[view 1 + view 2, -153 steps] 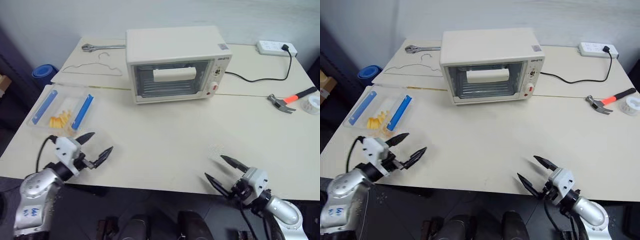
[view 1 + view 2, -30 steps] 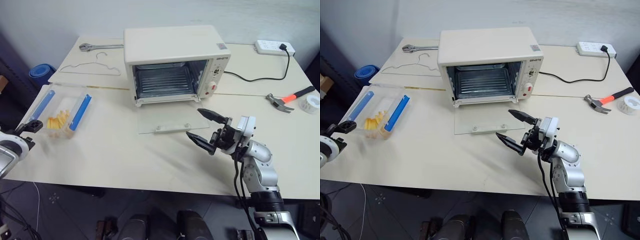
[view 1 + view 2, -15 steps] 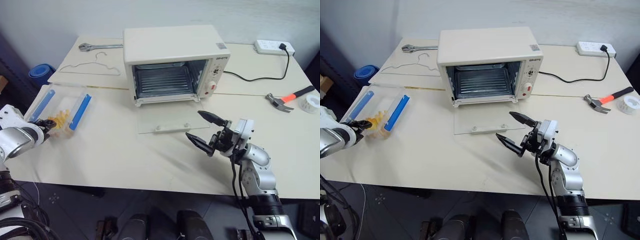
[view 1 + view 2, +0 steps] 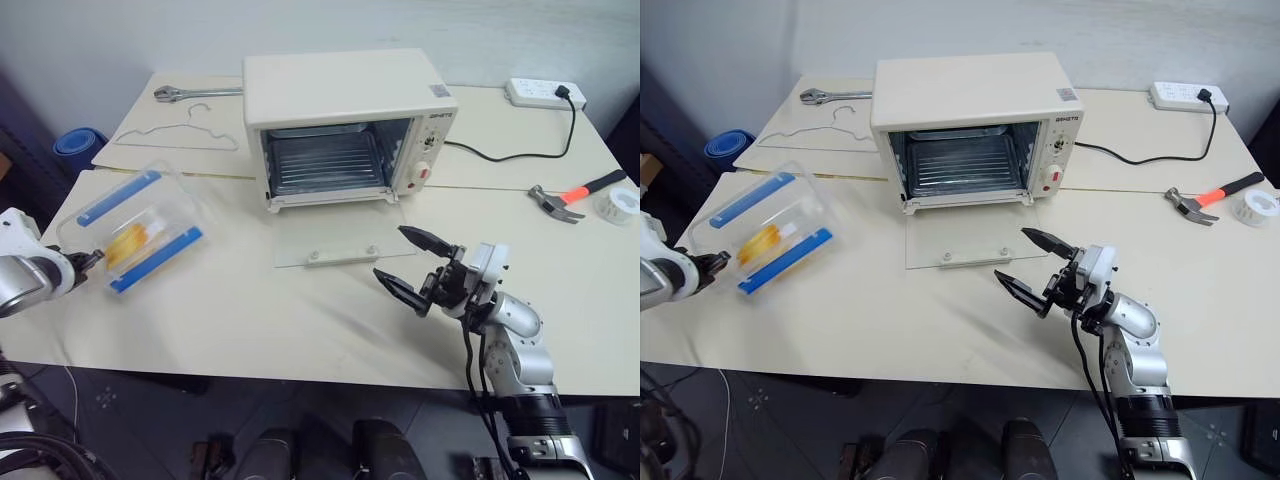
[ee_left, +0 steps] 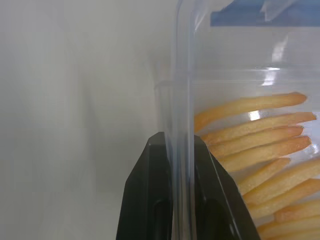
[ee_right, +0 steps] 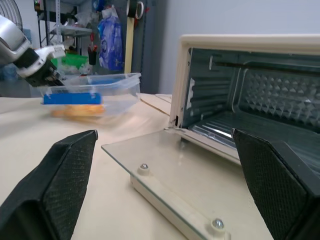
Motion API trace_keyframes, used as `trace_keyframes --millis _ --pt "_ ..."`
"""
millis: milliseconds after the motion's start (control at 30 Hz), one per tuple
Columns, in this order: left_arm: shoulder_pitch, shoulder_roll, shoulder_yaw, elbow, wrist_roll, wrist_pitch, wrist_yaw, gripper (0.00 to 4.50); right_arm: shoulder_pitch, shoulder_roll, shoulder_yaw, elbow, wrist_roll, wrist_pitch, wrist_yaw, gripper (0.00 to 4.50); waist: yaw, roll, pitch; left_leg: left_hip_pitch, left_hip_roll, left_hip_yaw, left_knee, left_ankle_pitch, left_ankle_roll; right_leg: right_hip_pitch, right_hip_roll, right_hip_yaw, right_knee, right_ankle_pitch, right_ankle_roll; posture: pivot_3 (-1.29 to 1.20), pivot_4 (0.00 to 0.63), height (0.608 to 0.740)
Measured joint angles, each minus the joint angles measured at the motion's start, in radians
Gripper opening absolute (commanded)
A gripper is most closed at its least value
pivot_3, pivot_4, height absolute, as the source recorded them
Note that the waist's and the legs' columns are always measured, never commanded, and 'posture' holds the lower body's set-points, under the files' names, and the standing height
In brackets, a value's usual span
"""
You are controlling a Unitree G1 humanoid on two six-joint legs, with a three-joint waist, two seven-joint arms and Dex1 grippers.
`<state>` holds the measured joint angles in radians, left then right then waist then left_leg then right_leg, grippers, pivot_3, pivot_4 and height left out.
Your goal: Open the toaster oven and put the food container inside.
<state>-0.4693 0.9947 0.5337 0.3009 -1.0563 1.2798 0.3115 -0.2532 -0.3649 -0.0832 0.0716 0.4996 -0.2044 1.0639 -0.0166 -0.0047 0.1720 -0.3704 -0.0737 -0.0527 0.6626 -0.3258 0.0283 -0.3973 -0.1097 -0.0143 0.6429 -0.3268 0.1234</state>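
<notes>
Left end effector pinches food container wall; toaster oven open.

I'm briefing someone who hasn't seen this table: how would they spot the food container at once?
Start from the cream-white toaster oven at the back of the table, its glass door folded down flat. Off to the oven's left, near the table's left edge, sits the food container, pinched at its rim by the left gripper. It is the clear plastic box with two blue side clips and yellow-orange food sticks inside.

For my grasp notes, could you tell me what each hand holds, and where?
The left hand pinches the food container by its clear end wall. The right hand is open, holding nothing.
</notes>
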Motion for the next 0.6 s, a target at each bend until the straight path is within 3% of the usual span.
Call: trace_keyframes --millis 133,267,367,533,600 --pt "0.014 0.081 -0.042 -0.164 -0.007 0.115 -0.166 0.0 0.035 -0.036 -0.007 -0.044 -0.002 0.022 -0.011 4.5 0.008 0.0 0.0 0.0 0.0 -0.001 0.0 0.0 0.0 0.001 -0.001 0.0 -0.002 0.0 0.0 0.0 0.15 0.74" --pt "-0.04 0.06 -0.068 -0.306 -0.052 0.254 -0.238 0.0 0.088 -0.073 -0.03 -0.092 0.002 0.057 -0.034 4.5 0.019 0.0 0.001 0.0 0.0 -0.001 0.0 0.0 0.0 0.002 -0.001 0.001 -0.006 0.0 0.0 0.0 0.15 0.74" --pt "-0.133 -0.026 -0.096 -0.374 -0.074 0.324 -0.229 0.0 0.118 -0.095 -0.048 -0.124 0.009 0.084 -0.055 4.5 0.017 0.0 0.001 0.0 -0.001 -0.001 0.0 0.0 0.0 0.002 -0.001 0.001 -0.005 0.0 0.0 0.0 0.15 0.74" --pt "-0.318 -0.309 -0.156 -0.382 -0.036 0.344 -0.089 0.0 0.168 -0.098 -0.063 -0.194 0.014 0.125 -0.107 4.5 0.018 -0.001 0.001 -0.001 -0.001 -0.001 0.002 0.001 -0.001 0.002 0.0 0.0 -0.005 0.0 0.0 0.0 0.15 0.74" --pt "-0.368 -0.38 -0.176 -0.368 -0.008 0.345 -0.057 0.0 0.189 -0.098 -0.071 -0.223 0.015 0.132 -0.124 4.5 0.015 -0.001 0.001 -0.001 -0.001 -0.001 0.001 0.001 -0.001 0.002 0.0 0.0 -0.003 0.0 0.0 0.0 0.15 0.74"
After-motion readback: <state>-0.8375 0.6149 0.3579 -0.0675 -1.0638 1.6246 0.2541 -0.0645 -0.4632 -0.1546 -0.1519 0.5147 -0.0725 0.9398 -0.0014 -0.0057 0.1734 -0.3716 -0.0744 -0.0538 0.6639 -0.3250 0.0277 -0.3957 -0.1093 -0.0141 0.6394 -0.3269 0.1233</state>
